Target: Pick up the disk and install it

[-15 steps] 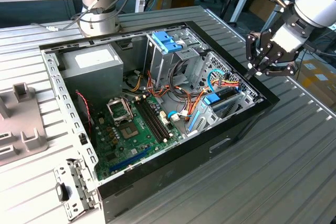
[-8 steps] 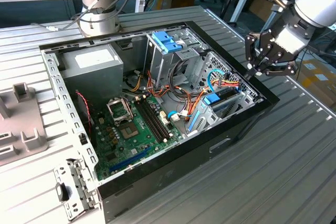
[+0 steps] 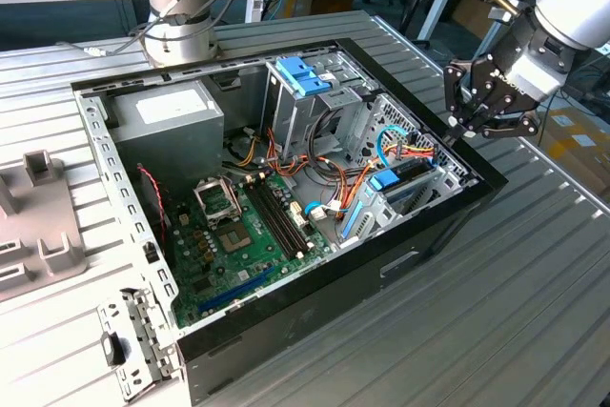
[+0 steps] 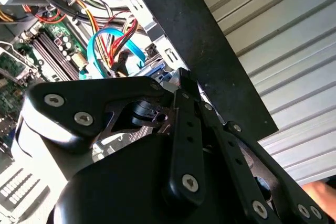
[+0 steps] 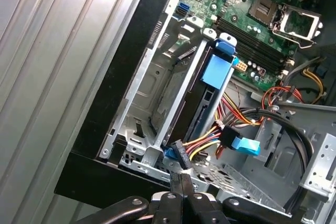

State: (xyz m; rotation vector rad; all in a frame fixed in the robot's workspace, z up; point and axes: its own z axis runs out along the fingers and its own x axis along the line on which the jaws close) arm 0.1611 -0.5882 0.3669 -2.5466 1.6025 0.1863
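Right of centre in the exterior view, the gripper (image 3: pixel 464 129) hangs just over the far right edge of the open computer case (image 3: pixel 286 326), fingers (image 5: pixel 179 187) pressed together with nothing between them. Disk (image 3: pixel 398 181) sits on edge in the drive bay (image 5: pixel 144 98) at the case's right corner, blue tab (image 5: pixel 217 70) on its end; first wrist view puts the closed fingertips just beside the bay's frame, near the disk's cabled end. Motherboard (image 3: pixel 238 231) fills the case floor, centre-left. Light blue latch (image 3: pixel 303 75) tops the tall metal cage, upper centre.
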